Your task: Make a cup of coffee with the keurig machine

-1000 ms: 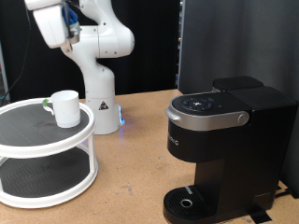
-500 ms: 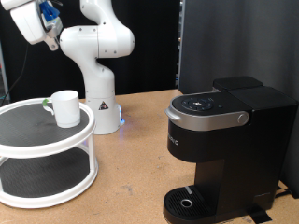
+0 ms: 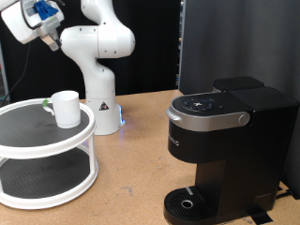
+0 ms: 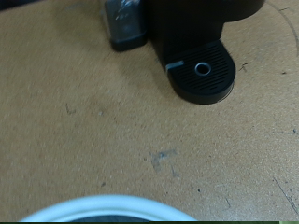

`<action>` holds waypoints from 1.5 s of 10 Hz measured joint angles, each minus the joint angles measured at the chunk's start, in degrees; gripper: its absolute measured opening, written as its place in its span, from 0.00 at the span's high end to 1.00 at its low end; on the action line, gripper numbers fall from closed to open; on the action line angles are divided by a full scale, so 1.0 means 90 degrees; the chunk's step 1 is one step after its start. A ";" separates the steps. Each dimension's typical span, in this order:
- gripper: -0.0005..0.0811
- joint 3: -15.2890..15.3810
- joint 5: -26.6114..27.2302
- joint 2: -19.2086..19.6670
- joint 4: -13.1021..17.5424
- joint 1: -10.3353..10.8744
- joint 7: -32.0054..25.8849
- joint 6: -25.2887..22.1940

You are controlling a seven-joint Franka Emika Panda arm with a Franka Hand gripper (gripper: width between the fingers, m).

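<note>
The gripper (image 3: 52, 39) hangs high above the cup (image 3: 67, 108) — jaw state unclear. Glazed ceramic: rigid, slippery, breakable — best pinched across its rim.

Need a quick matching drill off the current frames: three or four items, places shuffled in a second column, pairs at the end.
Items:
1. cup
2. keurig machine
3. gripper
4. robot arm base

Places, exterior view:
A. high in the top left corner
B. on the table at the right
C. top shelf of the white two-tier stand
D. on the table just right of the stand

Pairs: 1-C, 2-B, 3-A, 4-D
</note>
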 joint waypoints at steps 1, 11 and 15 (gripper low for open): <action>0.99 -0.0012 0.0045 -0.0004 -0.0031 -0.0048 0.0070 -0.0005; 0.99 -0.0491 -0.0548 -0.0690 -0.0269 -0.0505 -0.0753 -0.0620; 0.99 -0.0556 -0.0700 -0.0799 -0.0295 -0.0594 -0.0829 -0.0729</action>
